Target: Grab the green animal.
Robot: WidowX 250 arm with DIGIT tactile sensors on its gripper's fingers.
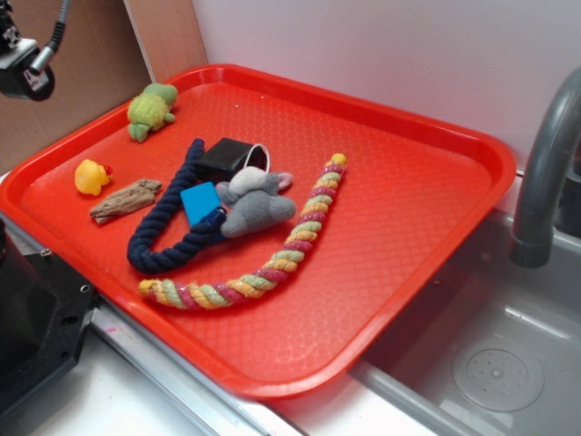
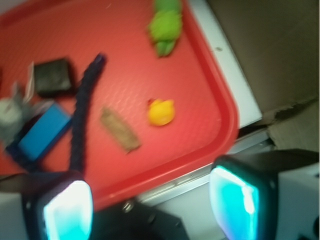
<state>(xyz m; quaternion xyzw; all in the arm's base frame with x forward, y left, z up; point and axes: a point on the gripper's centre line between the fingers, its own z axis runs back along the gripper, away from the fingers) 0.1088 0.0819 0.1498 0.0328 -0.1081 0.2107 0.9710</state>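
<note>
The gripper (image 2: 152, 202) hangs above the near-left edge of the tray (image 2: 220, 90), its two fingers (image 2: 67, 210) spread wide with nothing between them and touching nothing; the pads glow cyan at the bottom of the wrist view. The green animal (image 2: 166, 26) lies well beyond the fingertips, far up the tray and close to its rim, roughly in line with the gap between the fingers but slightly toward the right one. Nearer to the fingers, between them and the animal, sits the duck (image 2: 161, 112), and just beside it a piece of wood (image 2: 120, 130). Ahead of the left finger a dark blue rope (image 2: 82, 120) runs away from it, with a blue block (image 2: 44, 131) touching it on its outer side, a black cup (image 2: 52, 76) beyond that, and the grey elephant (image 2: 9, 112) at the frame's edge. In the exterior view the animal (image 1: 151, 111) rests at the tray's far left corner, well apart from the duck (image 1: 91, 176), and a striped rope (image 1: 263, 268) curves around the elephant (image 1: 256, 205). The red tray (image 1: 408, 272) lies across a grey sink (image 1: 490, 363) with a faucet (image 1: 545, 173) at the right, a pale wall behind, and brown board at the left.
</note>
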